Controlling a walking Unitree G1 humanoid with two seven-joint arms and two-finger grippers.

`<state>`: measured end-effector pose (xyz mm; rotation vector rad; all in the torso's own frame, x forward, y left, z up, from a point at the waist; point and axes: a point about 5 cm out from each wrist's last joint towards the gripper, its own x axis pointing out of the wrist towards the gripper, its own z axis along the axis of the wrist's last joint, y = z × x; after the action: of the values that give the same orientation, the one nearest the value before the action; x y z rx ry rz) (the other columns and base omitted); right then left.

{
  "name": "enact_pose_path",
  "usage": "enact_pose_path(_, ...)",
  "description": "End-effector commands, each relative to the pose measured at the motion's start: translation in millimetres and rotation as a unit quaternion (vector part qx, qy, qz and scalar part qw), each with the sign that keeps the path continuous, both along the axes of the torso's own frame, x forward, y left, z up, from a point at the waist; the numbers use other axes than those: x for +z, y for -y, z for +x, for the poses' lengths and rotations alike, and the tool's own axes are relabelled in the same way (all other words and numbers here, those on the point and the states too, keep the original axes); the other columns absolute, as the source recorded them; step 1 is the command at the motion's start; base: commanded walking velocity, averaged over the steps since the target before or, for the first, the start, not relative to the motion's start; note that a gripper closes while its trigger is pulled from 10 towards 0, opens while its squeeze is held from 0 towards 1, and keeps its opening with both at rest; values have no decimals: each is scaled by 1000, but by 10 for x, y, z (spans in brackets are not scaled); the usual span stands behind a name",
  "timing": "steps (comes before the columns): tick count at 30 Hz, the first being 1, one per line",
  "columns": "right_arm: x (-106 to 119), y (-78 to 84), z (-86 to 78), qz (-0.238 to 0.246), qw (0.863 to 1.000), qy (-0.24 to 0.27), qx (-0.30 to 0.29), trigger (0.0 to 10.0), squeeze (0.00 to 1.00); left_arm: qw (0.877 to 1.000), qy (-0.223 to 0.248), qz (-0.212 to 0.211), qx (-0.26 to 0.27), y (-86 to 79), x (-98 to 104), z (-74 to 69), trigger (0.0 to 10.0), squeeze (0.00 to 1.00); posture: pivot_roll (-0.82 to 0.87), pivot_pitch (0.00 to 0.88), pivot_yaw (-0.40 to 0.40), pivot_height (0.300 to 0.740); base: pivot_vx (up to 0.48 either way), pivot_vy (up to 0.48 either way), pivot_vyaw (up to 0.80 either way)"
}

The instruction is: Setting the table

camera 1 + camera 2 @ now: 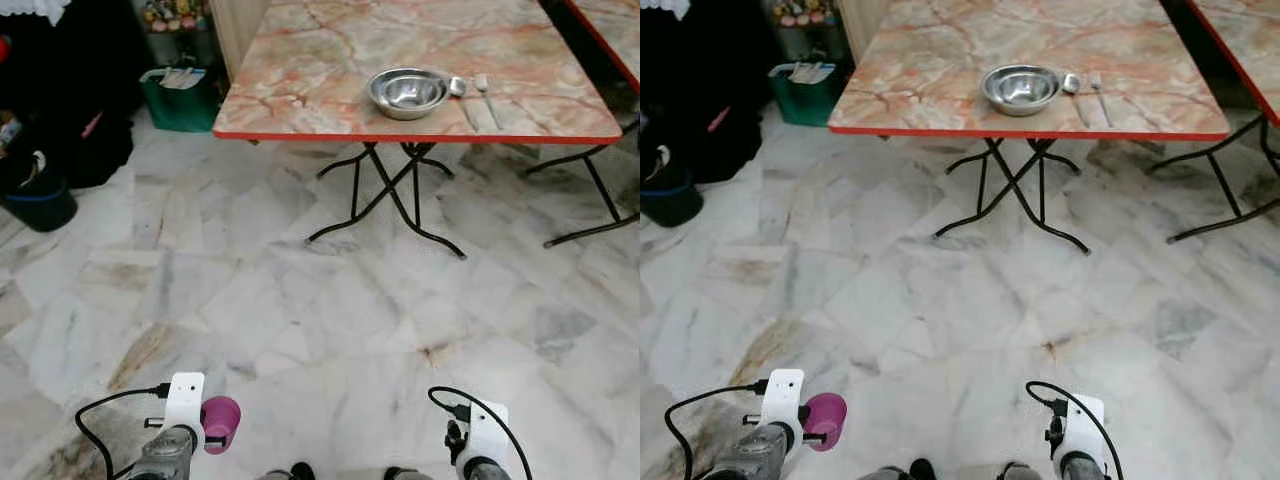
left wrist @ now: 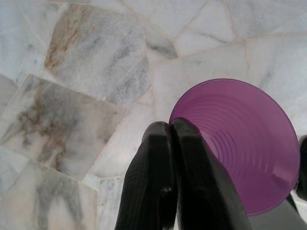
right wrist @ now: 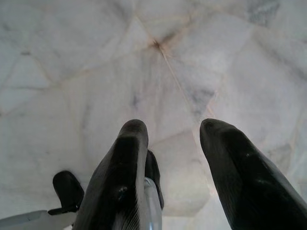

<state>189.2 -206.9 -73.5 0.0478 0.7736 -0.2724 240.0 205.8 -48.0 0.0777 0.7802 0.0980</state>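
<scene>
A purple plastic cup [image 2: 249,143] hangs high over the marble floor, and my left gripper [image 2: 170,127] is shut on its rim, one finger inside and one outside. In the eye views the cup [image 1: 221,421] sits beside my left wrist at the bottom left. My right gripper [image 3: 172,127] is open above the floor with nothing between its fingers. Ahead stands a folding table [image 1: 300,100] with a pink marble-pattern top and red edge. On it are a steel bowl [image 1: 407,91], a spoon [image 1: 458,87] and a fork [image 1: 484,92] just right of the bowl.
Black crossed table legs [image 1: 390,190] stand under the top. A second table [image 1: 610,25] adjoins at the far right. A green bin [image 1: 180,100] and a dark bucket [image 1: 38,200] sit at the left. Open marble floor lies between me and the table.
</scene>
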Motion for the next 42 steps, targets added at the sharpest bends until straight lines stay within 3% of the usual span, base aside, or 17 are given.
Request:
enact_pose_path(1, -40, -29, -57, 4, 1000, -15, 1, 10000, 0, 1000, -4, 4, 12, -44, -14, -32, 10000, 0, -116, 172, 82, 740, 352, 0, 0)
enact_pose_path(10, -42, -26, -52, 8, 1000, -20, -7, 10000, 0, 1000, -3, 6, 18, -75, -10, -35, 10000, 0, -113, 186, 82, 740, 480, 0, -405)
enact_pose_path(42, -48, -31, -70, 6, 1000, -19, -1, 10000, 0, 1000, -7, 5, 18, -56, -28, -56, 10000, 0, -110, 191, 82, 740, 480, 0, 0)
